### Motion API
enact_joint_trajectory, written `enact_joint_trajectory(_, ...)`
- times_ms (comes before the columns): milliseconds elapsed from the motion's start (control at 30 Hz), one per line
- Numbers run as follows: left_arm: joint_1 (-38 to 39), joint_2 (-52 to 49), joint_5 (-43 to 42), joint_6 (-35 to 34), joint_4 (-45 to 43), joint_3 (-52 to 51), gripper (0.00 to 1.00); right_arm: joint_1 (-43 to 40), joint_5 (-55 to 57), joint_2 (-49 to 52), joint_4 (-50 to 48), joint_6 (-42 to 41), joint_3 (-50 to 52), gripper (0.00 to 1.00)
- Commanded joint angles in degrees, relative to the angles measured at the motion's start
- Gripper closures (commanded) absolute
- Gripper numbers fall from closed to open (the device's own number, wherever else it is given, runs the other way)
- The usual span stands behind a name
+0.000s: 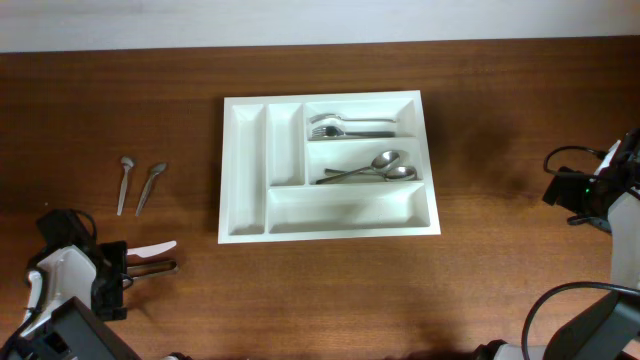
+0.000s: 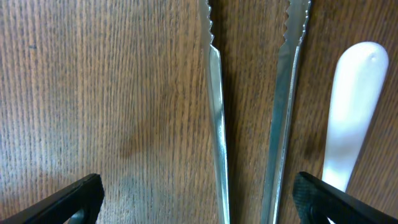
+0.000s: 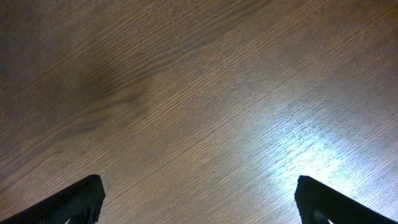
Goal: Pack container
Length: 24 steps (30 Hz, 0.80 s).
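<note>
Left claw is spread wide over a pair of serrated metal tongs running lengthwise between its fingers, the container sits mid-table ahead and to its right, and the right claw, also spread, is way farther off.

Item: table, dark brown wood grain.
- container, white, flat on the table near its centre.
- two small spoons, well left of the container, side by side, bowls away from the robot.
- a pair of serrated metal tongs and a white utensil, lying parallel, far left of and below the container.
</note>
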State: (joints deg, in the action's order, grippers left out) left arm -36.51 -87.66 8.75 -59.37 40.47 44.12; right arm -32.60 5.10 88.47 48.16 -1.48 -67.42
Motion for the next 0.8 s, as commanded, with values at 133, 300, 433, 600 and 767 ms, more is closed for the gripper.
enact_joint_trajectory(133,-0.3,-0.5,0.0,-0.2,-1.0,-0.1,0.01,-0.3,0.1,0.4,0.0,0.0,0.1,0.01)
enact_joint_trajectory(300,-0.3,-0.5,0.2,-0.7,-1.2,-0.1,0.01,-0.3,0.1,0.4,0.0,0.0,0.1,0.01)
enact_joint_trajectory(433,-0.3,-0.5,0.1,-2.1,-0.9,-0.1,0.01,-0.3,0.1,0.4,0.0,0.0,0.1,0.01)
enact_joint_trajectory(600,-0.3,-0.5,0.0,-3.0,-0.8,-0.1,0.01,-0.3,0.1,0.4,0.0,0.0,0.1,0.01)
enact_joint_trajectory(767,-0.3,-0.5,0.0,-3.9,-0.6,-0.1,0.01,-0.3,0.1,0.4,0.0,0.0,0.1,0.01)
